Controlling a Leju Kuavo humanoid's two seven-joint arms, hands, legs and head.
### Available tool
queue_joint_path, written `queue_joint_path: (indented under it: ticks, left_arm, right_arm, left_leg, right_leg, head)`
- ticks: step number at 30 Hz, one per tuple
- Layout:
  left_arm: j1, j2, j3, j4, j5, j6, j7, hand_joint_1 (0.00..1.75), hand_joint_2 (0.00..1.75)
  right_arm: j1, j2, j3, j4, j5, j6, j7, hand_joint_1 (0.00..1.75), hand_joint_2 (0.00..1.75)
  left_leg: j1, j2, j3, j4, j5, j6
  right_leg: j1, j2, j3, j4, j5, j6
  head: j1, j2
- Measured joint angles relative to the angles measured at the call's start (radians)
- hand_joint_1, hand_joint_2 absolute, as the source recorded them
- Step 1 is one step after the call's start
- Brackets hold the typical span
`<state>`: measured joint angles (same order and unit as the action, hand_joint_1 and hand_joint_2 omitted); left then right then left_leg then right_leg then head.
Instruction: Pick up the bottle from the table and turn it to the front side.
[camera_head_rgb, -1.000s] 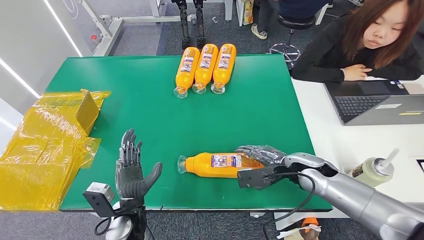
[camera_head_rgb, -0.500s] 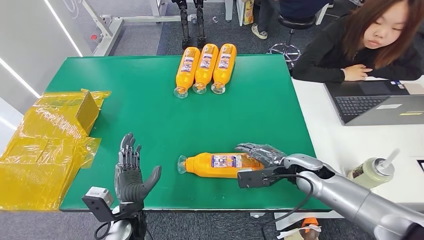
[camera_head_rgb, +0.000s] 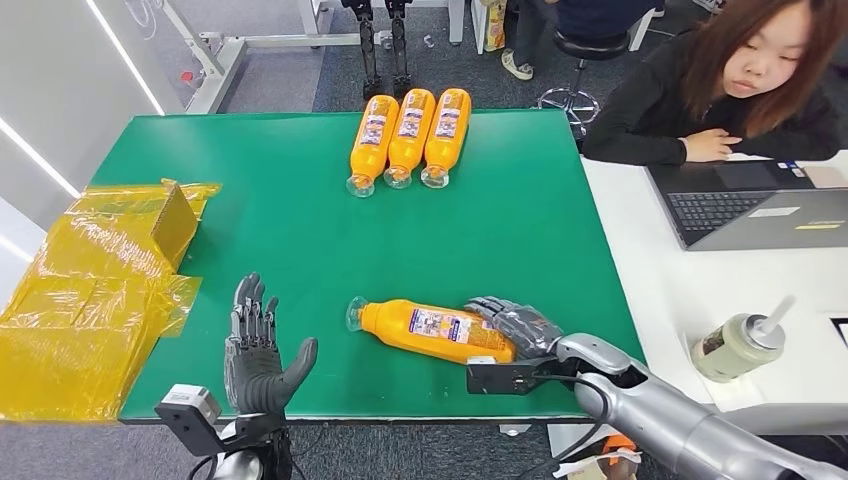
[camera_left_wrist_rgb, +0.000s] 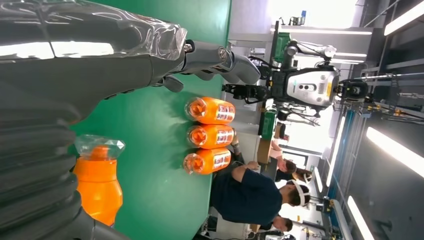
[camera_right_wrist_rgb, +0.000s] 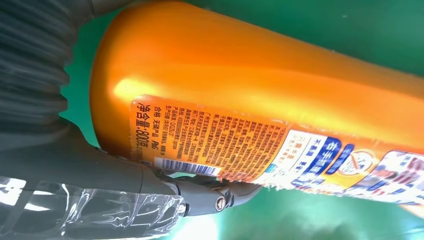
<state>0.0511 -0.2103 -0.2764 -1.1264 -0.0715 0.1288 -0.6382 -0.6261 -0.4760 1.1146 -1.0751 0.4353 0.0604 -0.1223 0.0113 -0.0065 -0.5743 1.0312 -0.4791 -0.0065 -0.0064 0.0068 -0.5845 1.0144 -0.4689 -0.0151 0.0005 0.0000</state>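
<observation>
The bottle (camera_head_rgb: 432, 329) is coloured orange, with a label printed in white, blue and red; its cap seems clear. The desk (camera_head_rgb: 300, 200) is covered in green. Yellow film (camera_head_rgb: 95, 290) is seen.

My right hand (camera_head_rgb: 515, 325) covers the bottle's (camera_head_rgb: 430, 329) base end — can't tell how tight my fingers wrap. Label txt too small in head view; bottle's cap end cut off in right wrist view.

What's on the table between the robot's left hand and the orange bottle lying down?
Nothing: the head view shows bare green table between the left hand and the bottle.
</observation>
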Motion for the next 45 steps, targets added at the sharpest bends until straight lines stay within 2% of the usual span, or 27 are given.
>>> queue_joint_path:
  ticks: [3,4,9,14,33,39,45]
  left_arm:
    - [0.001,0.002,-0.002,-0.005,0.0,0.002,0.001,0.0,1.75]
    - [0.001,0.004,-0.002,-0.007,0.001,0.003,0.002,0.0,1.75]
    - [0.005,0.007,-0.003,-0.026,0.003,0.01,0.009,0.0,1.75]
    - [0.022,0.012,-0.013,-0.047,0.001,0.022,0.015,0.0,1.75]
    - [0.035,0.023,-0.045,-0.072,-0.019,0.021,0.038,0.0,1.75]
    - [0.027,0.022,-0.048,-0.069,-0.03,0.012,0.036,0.0,1.75]
    - [0.012,0.021,-0.056,-0.048,-0.044,-0.012,0.024,0.0,1.75]
  right_arm:
    - [0.004,0.024,-0.009,0.024,0.018,-0.016,-0.008,1.58,1.75]
    - [0.006,0.038,-0.014,0.038,0.033,-0.029,-0.015,1.75,1.75]
    - [0.03,0.11,-0.041,0.102,0.096,-0.09,-0.036,1.75,1.75]
    - [0.093,0.133,-0.085,0.094,0.164,-0.136,-0.011,1.75,1.75]
    - [0.219,0.131,-0.207,-0.019,0.202,-0.154,-0.002,1.75,1.75]
    - [0.312,0.113,-0.264,-0.122,0.217,-0.214,-0.002,1.75,1.75]
    - [0.474,0.103,-0.344,-0.265,0.295,-0.294,0.015,1.75,1.75]
  left_leg:
    - [0.0,0.001,0.001,0.0,0.0,0.0]
    - [0.0,0.001,0.001,0.0,0.0,0.0]
    - [0.0,0.006,0.004,-0.001,0.0,0.0]
    - [0.0,0.006,0.005,-0.001,0.0,0.0]
    - [0.0,0.005,0.005,-0.001,0.0,0.0]
    - [0.0,0.004,0.003,-0.001,-0.001,0.0]
    - [0.0,0.002,0.0,-0.001,-0.001,0.0]
  right_leg:
    - [0.0,0.001,0.001,0.0,0.0,0.0]
    - [0.0,0.001,0.001,0.0,0.0,0.0]
    - [0.0,0.005,0.002,0.0,0.001,-0.001]
    - [0.0,0.005,0.003,0.0,0.001,-0.001]
    - [0.0,0.004,0.003,0.0,0.001,-0.001]
    - [0.0,0.003,0.002,-0.001,0.001,-0.001]
    - [0.0,0.001,0.0,0.0,0.0,0.0]
  head:
    - [0.0,0.0]
    - [0.0,0.0]
    - [0.0,0.0]
    - [0.0,0.0]
    - [0.0,0.0]
    - [0.0,0.0]
    - [0.0,0.0]
